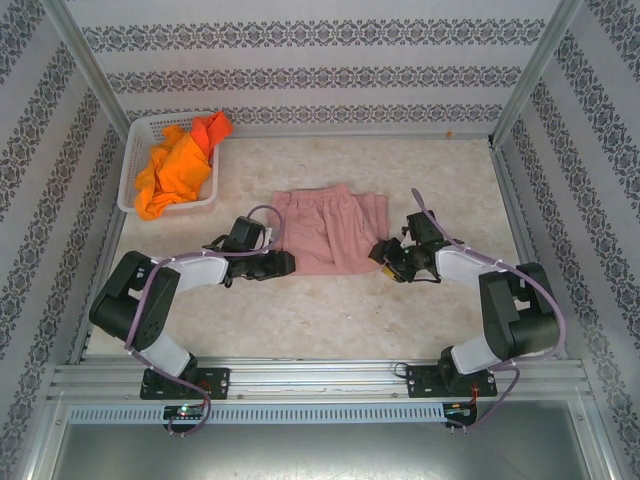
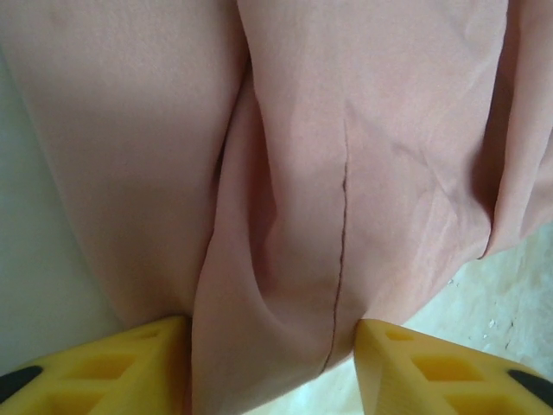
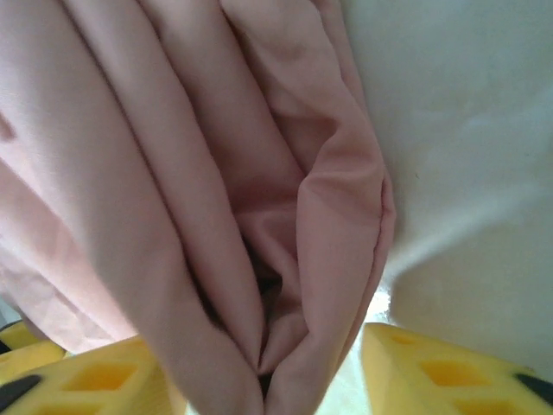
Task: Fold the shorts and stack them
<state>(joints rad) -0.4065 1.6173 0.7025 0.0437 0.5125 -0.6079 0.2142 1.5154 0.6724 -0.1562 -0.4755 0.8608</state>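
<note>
The dusty pink shorts [image 1: 325, 230] lie spread flat in the middle of the table. My left gripper [image 1: 285, 263] is at their near-left corner. In the left wrist view, a raised fold of the pink shorts [image 2: 285, 216] fills the gap of the left gripper [image 2: 272, 367], and both yellow fingers [image 2: 121, 367] touch it. My right gripper [image 1: 381, 252] is at the shorts' near-right edge. Bunched pink folds [image 3: 216, 199] sit between the fingers of the right gripper [image 3: 268, 376]. The cloth leans on the left finger [image 3: 104, 376], with a small gap at the other. Bright orange shorts [image 1: 175, 170] are heaped in the basket.
A white perforated basket [image 1: 133, 150] stands at the back left corner and holds the orange heap. Patterned walls and metal frame posts [image 1: 520, 80] close the table on three sides. Bare tabletop [image 1: 330, 320] lies between the pink shorts and the arm bases.
</note>
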